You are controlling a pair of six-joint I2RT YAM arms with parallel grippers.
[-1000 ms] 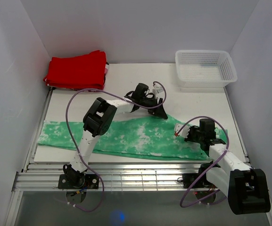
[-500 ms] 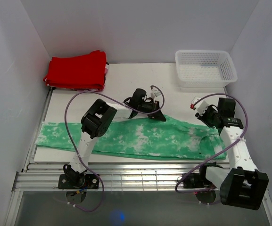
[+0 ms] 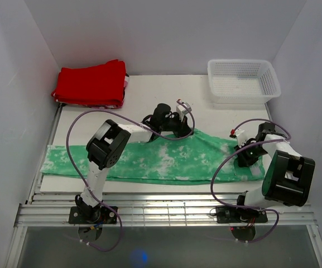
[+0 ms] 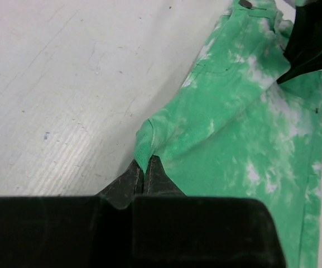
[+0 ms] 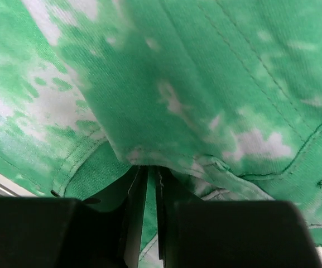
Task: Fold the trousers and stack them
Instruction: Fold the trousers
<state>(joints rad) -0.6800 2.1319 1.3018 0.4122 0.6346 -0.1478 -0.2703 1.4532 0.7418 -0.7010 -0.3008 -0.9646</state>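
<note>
The green trousers [image 3: 149,162] with white blotches lie stretched flat across the table, legs to the left and waist to the right. My left gripper [image 3: 186,132] sits at their far edge near the middle. In the left wrist view it [image 4: 144,171] is shut on a raised fold of that green cloth [image 4: 244,139]. My right gripper [image 3: 243,158] rests on the waist end. In the right wrist view its jaws [image 5: 148,169] stand a thin slit apart, pinching bunched cloth [image 5: 205,84] at their tips.
A folded red garment [image 3: 91,84] lies at the back left corner. A white mesh basket [image 3: 243,96] stands at the back right. The table's bare white top [image 3: 149,100] runs between them, and white walls close in on three sides.
The left gripper has closed on the trousers' far edge. The right arm swung out toward the back right, then came down on the waist end and opened its shut jaws a slit there.
</note>
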